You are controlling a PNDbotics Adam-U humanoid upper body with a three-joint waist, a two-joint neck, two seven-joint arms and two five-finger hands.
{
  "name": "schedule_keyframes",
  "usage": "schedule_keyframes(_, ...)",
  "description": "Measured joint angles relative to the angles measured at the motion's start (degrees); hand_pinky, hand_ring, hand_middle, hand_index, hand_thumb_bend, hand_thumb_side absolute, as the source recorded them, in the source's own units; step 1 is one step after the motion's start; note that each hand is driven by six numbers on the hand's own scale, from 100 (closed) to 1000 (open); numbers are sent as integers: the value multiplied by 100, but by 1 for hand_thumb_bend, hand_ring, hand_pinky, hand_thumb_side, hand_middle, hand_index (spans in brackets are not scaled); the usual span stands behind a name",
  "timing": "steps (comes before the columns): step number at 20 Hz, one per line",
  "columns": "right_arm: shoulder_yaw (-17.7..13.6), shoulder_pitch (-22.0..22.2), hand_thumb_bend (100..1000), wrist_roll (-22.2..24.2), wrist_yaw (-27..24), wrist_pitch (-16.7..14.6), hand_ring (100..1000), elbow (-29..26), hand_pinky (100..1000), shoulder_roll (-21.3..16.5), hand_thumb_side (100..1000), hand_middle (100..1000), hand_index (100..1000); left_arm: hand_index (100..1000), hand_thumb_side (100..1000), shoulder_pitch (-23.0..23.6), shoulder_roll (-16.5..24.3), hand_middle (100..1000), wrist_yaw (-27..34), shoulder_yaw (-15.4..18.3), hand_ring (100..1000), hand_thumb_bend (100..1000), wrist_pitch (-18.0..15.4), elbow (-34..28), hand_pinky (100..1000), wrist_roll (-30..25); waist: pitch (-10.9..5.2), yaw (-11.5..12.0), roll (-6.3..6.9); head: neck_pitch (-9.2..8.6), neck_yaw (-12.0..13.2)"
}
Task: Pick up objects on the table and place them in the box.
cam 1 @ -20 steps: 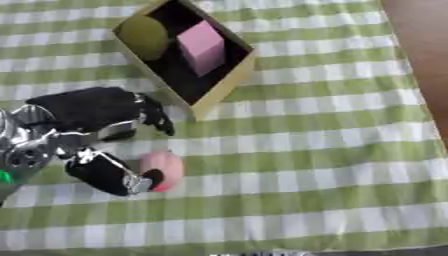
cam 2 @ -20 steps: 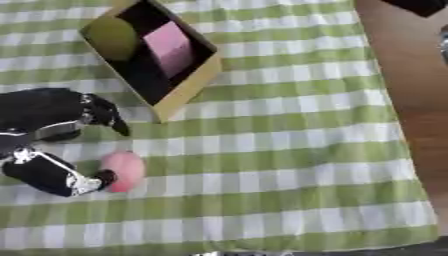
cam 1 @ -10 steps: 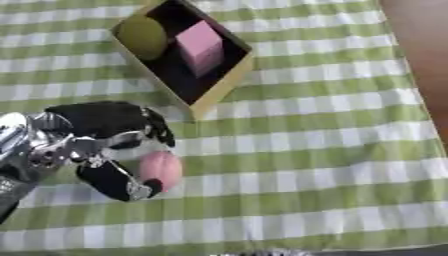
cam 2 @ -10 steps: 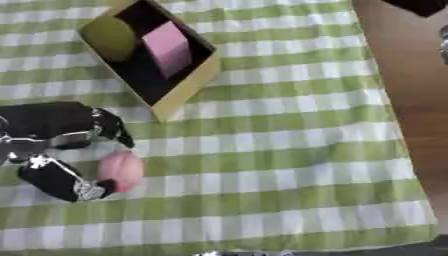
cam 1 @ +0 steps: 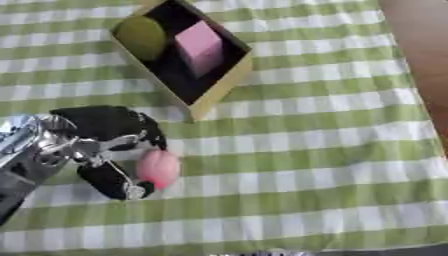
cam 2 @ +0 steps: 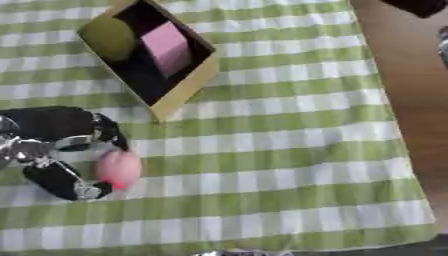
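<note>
Closing around a pink ball (cam 1: 158, 168), near the box (cam 1: 220, 88) and off its near corner, on the checked cloth (cam 1: 315, 150). Left hand (cam 1: 105, 145) curled about it, fingers (cam 1: 144, 131) arched over the far side, thumb (cam 1: 114, 181) hooked under the near side, both touching or just beside the ball; seemingly pinched, though whether lifted clear of the cloth cannot be told. Looks light and smooth, probably a little soft, rounded enough to roll or squirt out of a two-sided pinch; best held across the widest part, with fingers and thumb opposite each other. Already inside the box: a yellow-green ball (cam 1: 140, 37) at the far end and a pink block (cam 1: 200, 48) beside it, with dark floor left free toward the near corner, likely room for one more. Hidden: the ball's left side behind the hand, the contact under it, and the forearm cut off at the edge. Right hand absent from the left eye view, seemingly just showing at the top-right edge of the right eye view. Bare wood (cam 2: 402, 90) beyond the cloth, right of the box.
</note>
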Motion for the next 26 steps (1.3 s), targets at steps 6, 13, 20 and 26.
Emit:
schedule_keyframes(6, 0, 1, 100, 6, -8, -7, 846, 0, 893, 2, 499, 799, 873, 730, 408, 34, -67, 626, -36, -1, 693, 152, -90, 144, 759, 119, 0, -7, 0, 0, 0)
schedule_keyframes(13, -20, 57, 100, -19, -8, 20, 846, 0, 894, 5, 500, 799, 873, 624, 337, 59, -26, 563, 285, 281, 635, 100, 149, -379, 721, 512, 0, 15, 0, 0, -24)
schedule_keyframes(20, -34, 102, 100, -35, -9, 33, 845, 0, 894, 5, 499, 798, 873, 631, 271, 1, 259, 573, 652, 580, 639, 100, 420, -953, 722, 644, 0, 28, 0, 0, -61)
schedule_keyframes(26, -35, 98, 100, -48, -9, 20, 846, 0, 895, 5, 490, 797, 872, 647, 265, -284, 390, 589, 665, 1033, 650, 100, 425, -993, 728, 899, 0, 37, 0, 0, -121)
